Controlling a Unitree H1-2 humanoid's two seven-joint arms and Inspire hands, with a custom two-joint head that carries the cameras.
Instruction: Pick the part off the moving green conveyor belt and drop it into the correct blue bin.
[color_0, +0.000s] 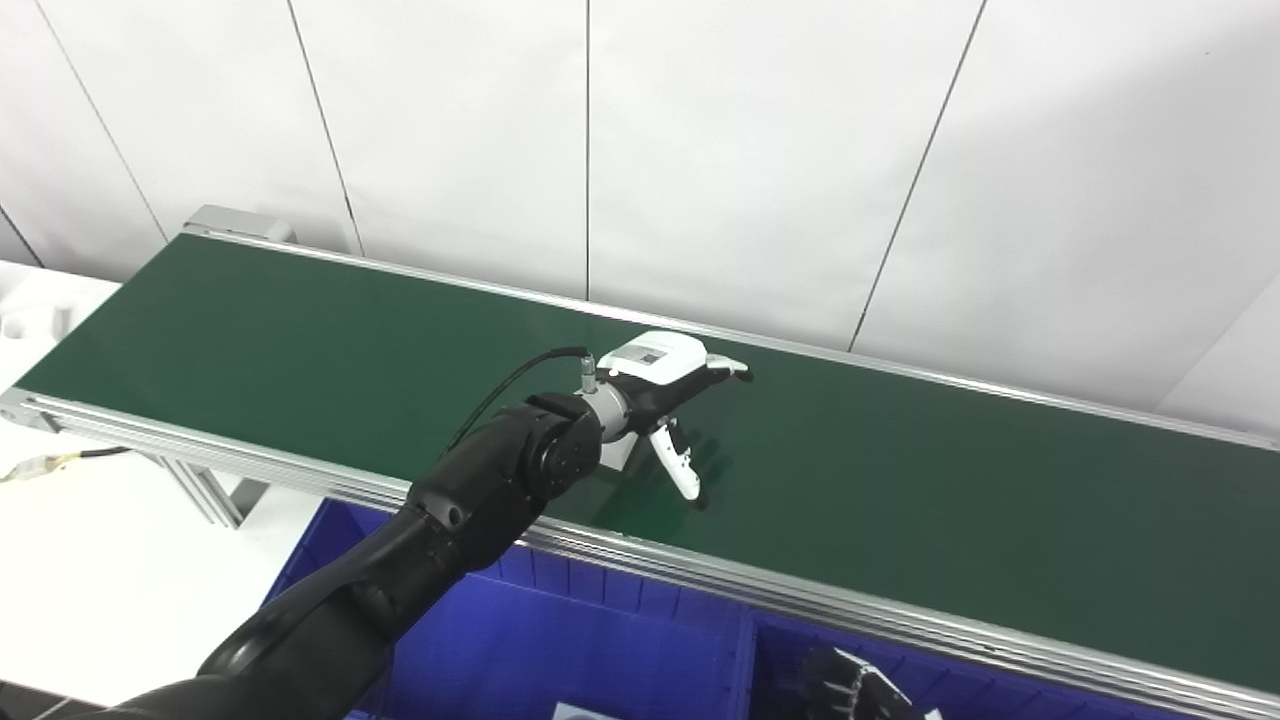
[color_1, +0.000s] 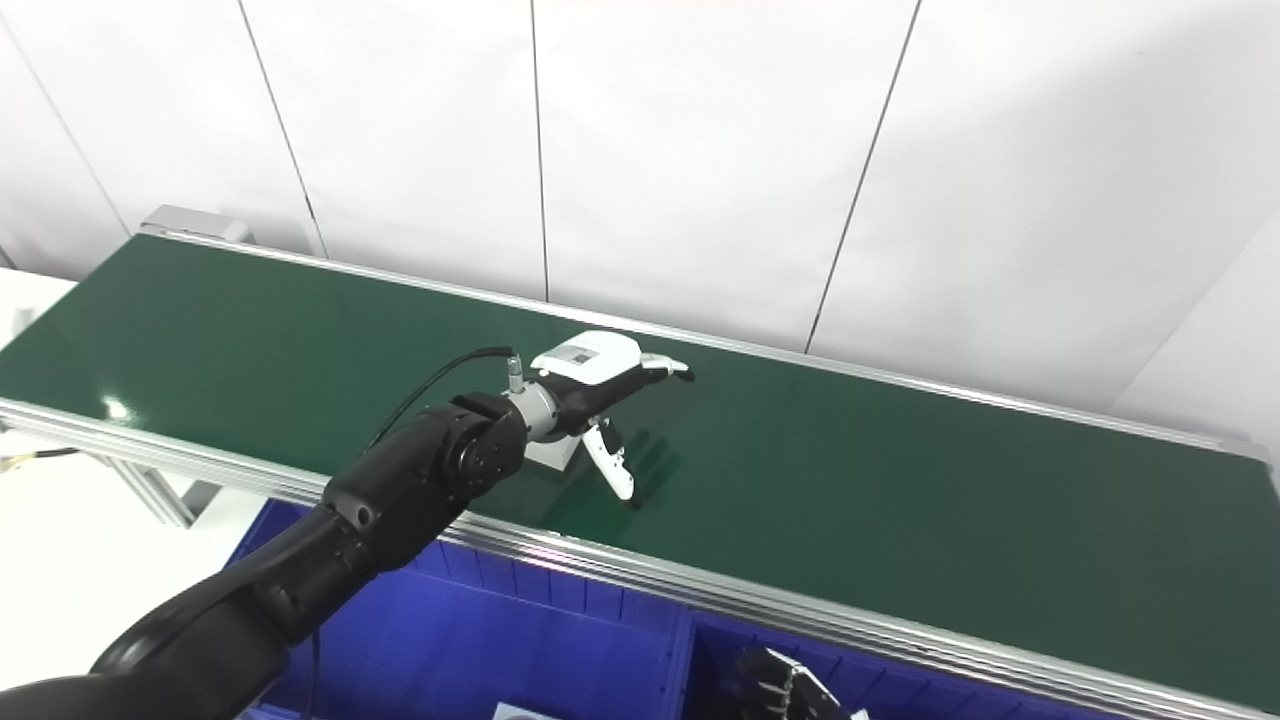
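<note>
Far left, bare white table (color_0: 60, 560) and the end of the green conveyor belt (color_0: 300, 340), which runs from ten o'clock down toward four o'clock across the view, silver rails on both edges. Dead centre now: the left hand (color_0: 665, 385) is out over the belt on its black arm, white back plate up, fingers (color_0: 728, 366) stretched flat toward three o'clock and the thumb (color_0: 680, 470) hanging down toward five o'clock, its tip close to the belt surface. Wide open, that hand, nothing in its grasp. Tucked at seven o'clock of the wrist, a small pale block, the part (color_1: 556, 452), sits on the belt, mostly hidden by the forearm; whether the hand touches it, I can't tell. Below the near rail, the blue bin (color_0: 560, 640) fills the bottom edge, a divider wall splitting it. Lower right, at five o'clock, the right hand (color_0: 850, 690) peeks up over the bin, dark and cropped; open or closed, can't tell.
</note>
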